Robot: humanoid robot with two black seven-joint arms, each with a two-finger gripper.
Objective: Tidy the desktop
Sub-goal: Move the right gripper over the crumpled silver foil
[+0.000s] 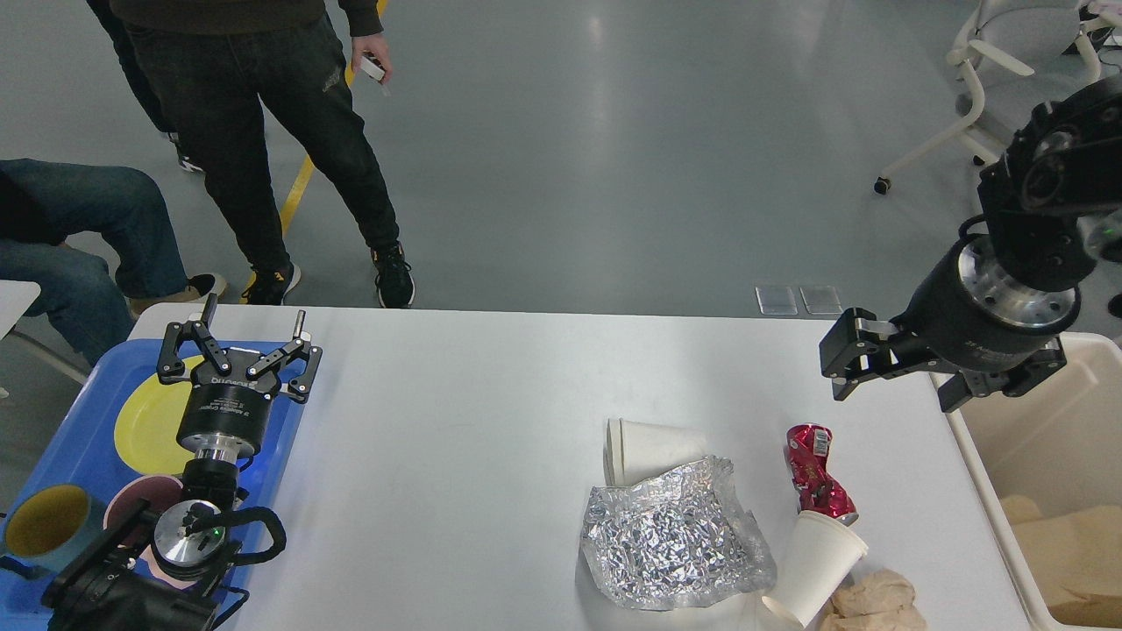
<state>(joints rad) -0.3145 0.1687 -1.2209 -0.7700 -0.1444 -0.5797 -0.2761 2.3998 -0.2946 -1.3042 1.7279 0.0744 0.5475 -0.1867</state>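
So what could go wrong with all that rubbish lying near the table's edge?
1. The paper cup lies tipped near the front edge of the desktop, leaning on the crushed red can; lifting the can might roll it off.
2. The crumpled foil overlaps the stacked cups, so one grab may drag both.

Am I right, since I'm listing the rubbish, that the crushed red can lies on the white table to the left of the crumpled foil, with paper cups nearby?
Not quite. The head view shows the crushed red can on the white table to the right of the crumpled foil, not left. The paper cups do lie nearby.
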